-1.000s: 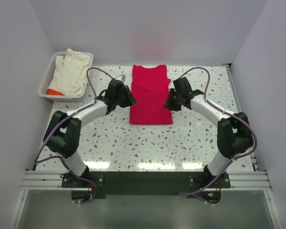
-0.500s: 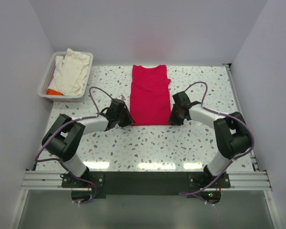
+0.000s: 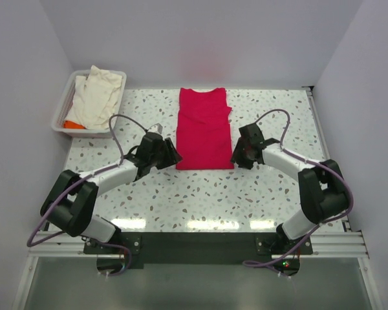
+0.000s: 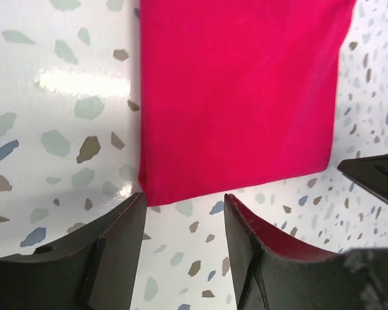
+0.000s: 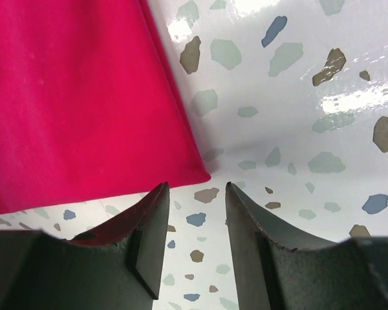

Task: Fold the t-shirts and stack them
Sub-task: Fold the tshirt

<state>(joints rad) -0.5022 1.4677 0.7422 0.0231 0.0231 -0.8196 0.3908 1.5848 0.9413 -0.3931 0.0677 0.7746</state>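
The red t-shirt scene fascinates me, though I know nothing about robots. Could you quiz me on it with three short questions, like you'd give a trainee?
1. True or false: the left gripper and the right gripper are both shut on the red t-shirt.
2. Multiple choice: the cream t-shirt lies A) on the red t-shirt, B) in the white tray, C) in a gripper.
3. Fill the gap: each gripper points at one near ____ of the red t-shirt.
Key: 1 false, both are open; 2 B; 3 corner.
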